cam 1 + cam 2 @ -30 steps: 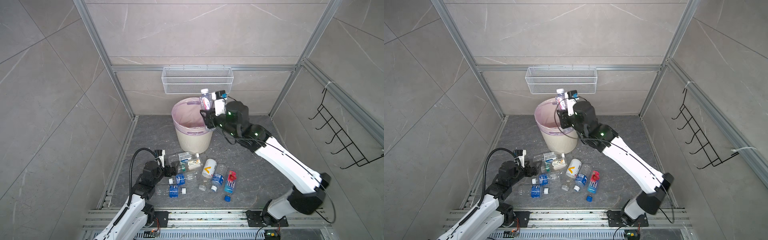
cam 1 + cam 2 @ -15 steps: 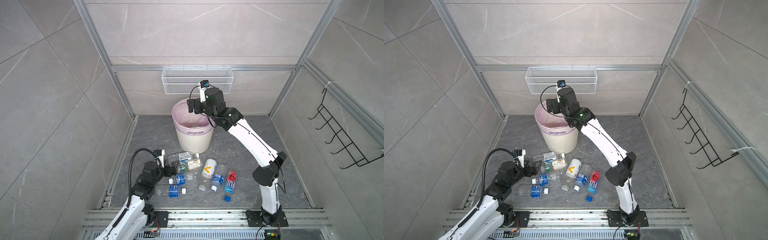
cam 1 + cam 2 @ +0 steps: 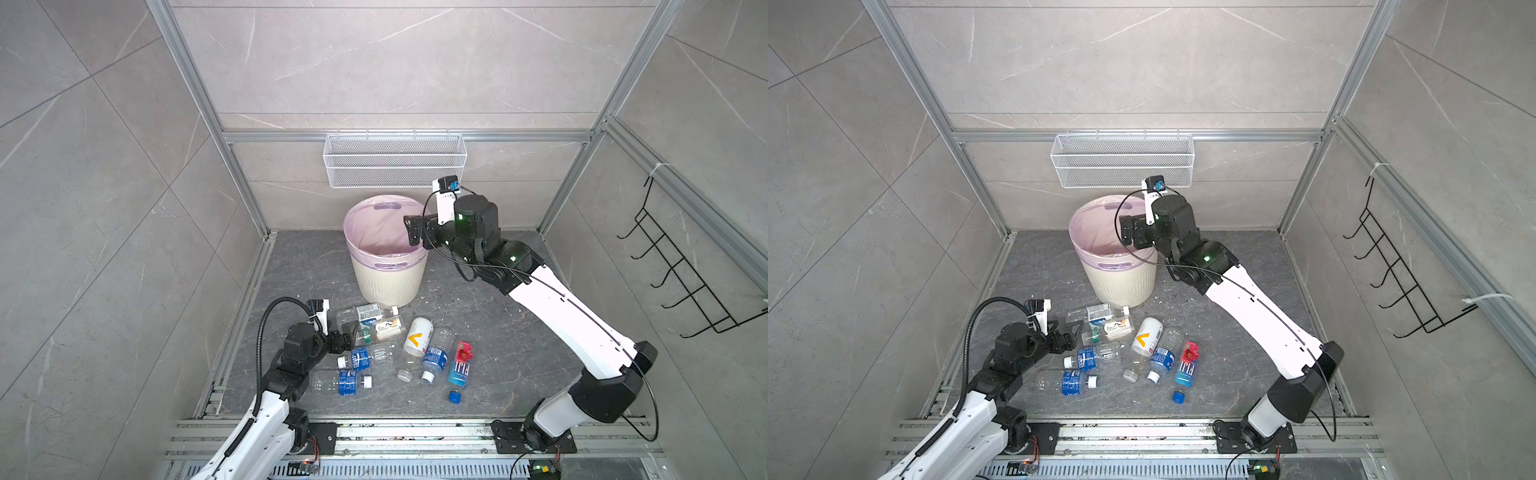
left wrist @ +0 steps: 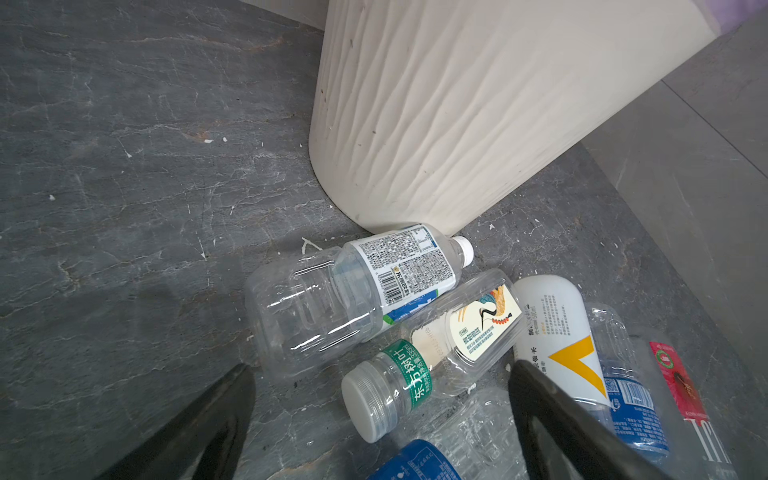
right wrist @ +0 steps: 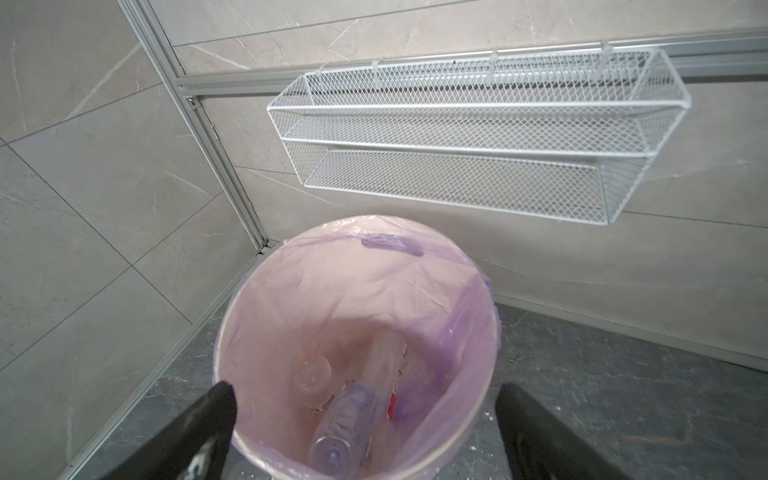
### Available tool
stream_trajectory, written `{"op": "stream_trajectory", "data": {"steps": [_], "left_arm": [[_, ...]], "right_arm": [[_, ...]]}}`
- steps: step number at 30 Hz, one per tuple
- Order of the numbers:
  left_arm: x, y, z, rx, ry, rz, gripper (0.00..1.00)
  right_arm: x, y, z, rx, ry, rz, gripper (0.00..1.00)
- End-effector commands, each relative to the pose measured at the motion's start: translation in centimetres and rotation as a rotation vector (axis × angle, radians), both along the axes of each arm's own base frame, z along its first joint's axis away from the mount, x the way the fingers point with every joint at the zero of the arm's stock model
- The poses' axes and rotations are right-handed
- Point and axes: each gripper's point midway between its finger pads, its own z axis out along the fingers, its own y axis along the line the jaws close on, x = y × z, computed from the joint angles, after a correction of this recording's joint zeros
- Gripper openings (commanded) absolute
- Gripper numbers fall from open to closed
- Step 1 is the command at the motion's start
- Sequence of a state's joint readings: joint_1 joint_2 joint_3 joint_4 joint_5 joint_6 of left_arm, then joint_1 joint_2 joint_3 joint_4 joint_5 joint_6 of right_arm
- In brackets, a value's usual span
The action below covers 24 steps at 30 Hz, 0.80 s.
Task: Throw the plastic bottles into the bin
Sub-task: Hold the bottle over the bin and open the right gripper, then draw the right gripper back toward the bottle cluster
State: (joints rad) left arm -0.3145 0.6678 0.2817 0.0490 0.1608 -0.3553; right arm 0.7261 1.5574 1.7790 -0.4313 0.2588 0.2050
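Plastic bottles [image 5: 349, 419] in bin [image 5: 353, 278], beneath right tool [image 5: 368, 390]

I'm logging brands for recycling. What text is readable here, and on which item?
"FIJI": blue-and-red bottle lying on the floor.
"东方树叶": green band on the clear bottle.
Barcode-label bottle, white bottle, blue-label bottle: print too small or blurred to read.

Matt ribbed plastic bin [image 4: 457, 124], glossy btls [image 4: 316, 307]
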Motion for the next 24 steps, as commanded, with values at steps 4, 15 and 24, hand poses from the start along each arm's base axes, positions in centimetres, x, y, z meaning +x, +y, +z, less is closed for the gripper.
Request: {"op": "stream_trajectory", "data": {"steps": [4, 15, 24], "left_arm": [[-0.2, -0.3, 0.9, -0.001, -0.044, -0.022, 0.97], [-0.6, -0.3, 1.8, -0.007, -0.07, -0.033, 0.97], [-0.8, -0.6, 1.6, 0.024, -0.065, -0.041, 0.97]], "right_arm": [[-2.6, -3.0, -1.9, -0.018, -0.002, -0.036, 0.99], [-7.3, -8.7, -8.7, -0.073, 0.095, -0.12, 0.99], [-10.4, -12.4, -15.7, -0.071, 0.189, -0.197, 0.99]]}}
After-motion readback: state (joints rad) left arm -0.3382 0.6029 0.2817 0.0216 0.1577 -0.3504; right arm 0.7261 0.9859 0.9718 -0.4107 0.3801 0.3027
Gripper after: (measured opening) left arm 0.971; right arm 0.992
